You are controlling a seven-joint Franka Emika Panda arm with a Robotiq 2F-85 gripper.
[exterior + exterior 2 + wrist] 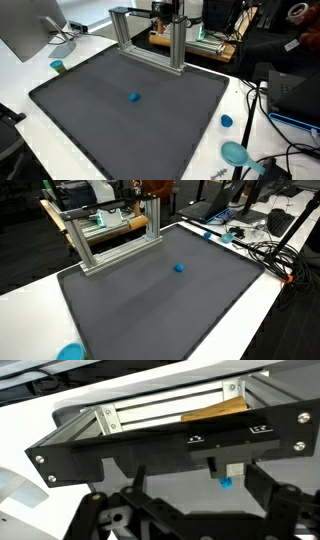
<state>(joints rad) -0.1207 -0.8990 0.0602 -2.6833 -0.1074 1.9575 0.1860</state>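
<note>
Alu frame [178, 45] stands on the far edge of the dark mat [80, 110], w/ the hand [166, 9] just above its top bar, fingers spread wide & gripping nothing. L to R in an exterior view: small teal cup [58, 67] off the mat's left edge, small blue ball [134, 97] near the mat's middle & well apart from the frame, then blue cap [227, 121] & teal scoop [235, 153] off the mat's right edge on the white worktop [25, 85].
</note>
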